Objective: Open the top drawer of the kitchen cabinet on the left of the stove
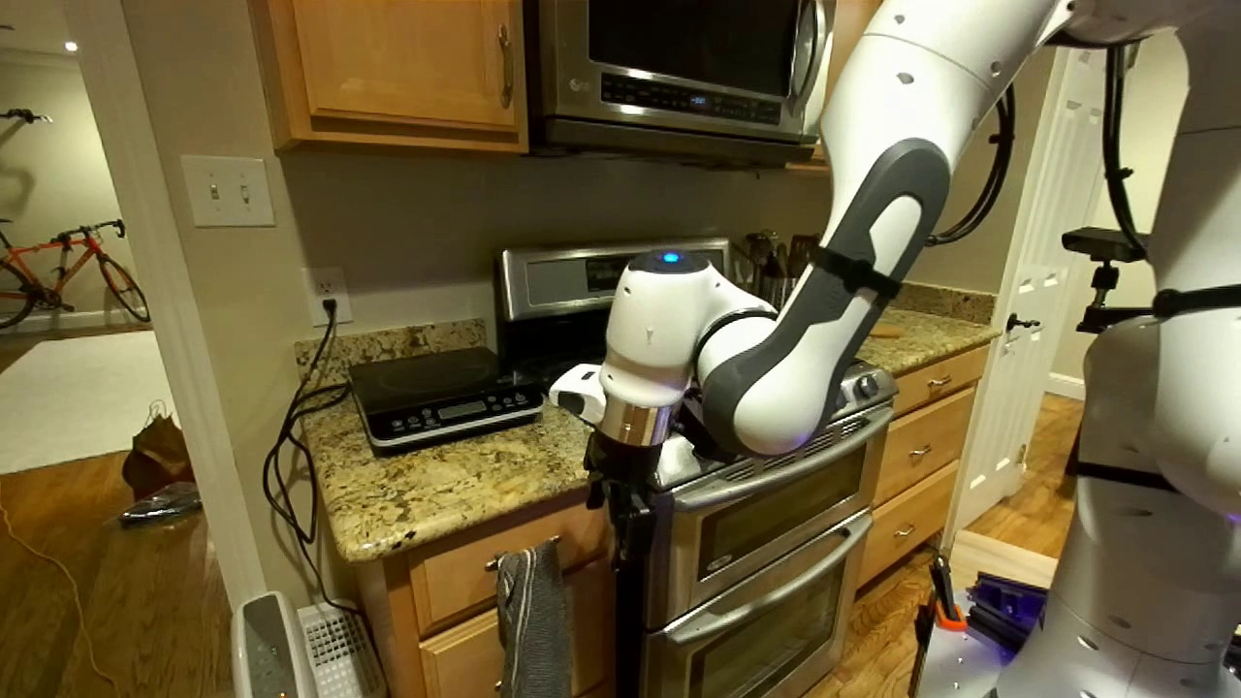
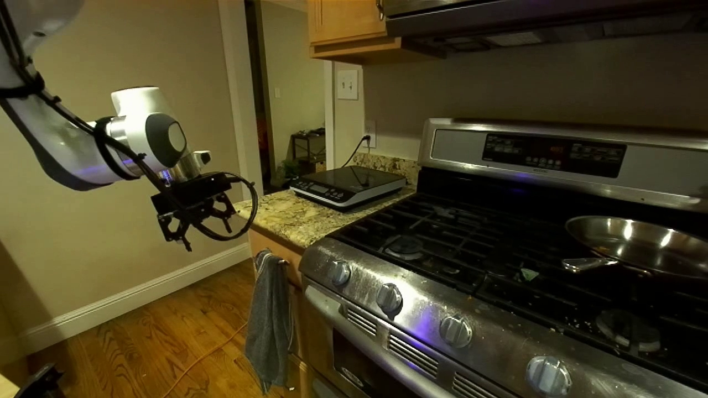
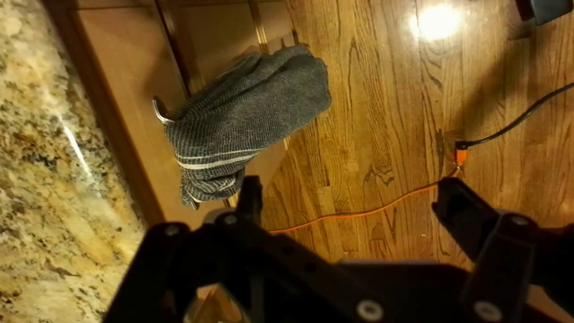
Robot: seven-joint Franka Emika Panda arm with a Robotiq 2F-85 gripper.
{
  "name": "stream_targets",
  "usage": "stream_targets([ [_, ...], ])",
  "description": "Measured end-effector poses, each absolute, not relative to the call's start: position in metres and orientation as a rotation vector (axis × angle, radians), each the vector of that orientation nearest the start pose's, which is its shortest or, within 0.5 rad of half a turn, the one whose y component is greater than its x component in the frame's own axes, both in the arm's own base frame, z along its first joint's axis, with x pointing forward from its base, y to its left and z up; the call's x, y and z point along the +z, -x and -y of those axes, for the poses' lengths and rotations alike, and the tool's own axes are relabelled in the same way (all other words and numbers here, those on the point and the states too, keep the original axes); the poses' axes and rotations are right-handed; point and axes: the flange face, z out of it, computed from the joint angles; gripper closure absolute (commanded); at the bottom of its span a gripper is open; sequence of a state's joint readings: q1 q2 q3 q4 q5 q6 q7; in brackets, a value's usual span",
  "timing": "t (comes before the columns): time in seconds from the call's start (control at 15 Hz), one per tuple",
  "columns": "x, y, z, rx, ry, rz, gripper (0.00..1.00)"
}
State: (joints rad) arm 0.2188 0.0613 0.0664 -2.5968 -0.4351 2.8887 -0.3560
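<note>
The top drawer is shut under the granite top of the light-oak kitchen cabinet. Its front also shows in the wrist view. A grey towel hangs over the drawer's metal handle, hiding most of it; only its ends show. The towel also shows in both exterior views and in the wrist view. The stove stands beside the cabinet. My gripper is open and empty, pointing down over the floor in front of the cabinet, apart from the towel and handle.
A black induction cooktop with a cord stands on the granite counter. A steel pan sits on the stove. An orange cable lies on the wood floor. A white appliance stands left of the cabinet.
</note>
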Motion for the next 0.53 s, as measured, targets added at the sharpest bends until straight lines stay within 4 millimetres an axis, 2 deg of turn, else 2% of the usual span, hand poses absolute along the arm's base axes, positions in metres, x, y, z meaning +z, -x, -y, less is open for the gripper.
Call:
stream_targets([
  [0.27, 0.232, -0.454, -0.155, -0.357, 2.895, 1.669, 0.00],
  [0.53, 0.210, -0.475, -0.169, -0.375, 2.929, 1.677, 0.00],
])
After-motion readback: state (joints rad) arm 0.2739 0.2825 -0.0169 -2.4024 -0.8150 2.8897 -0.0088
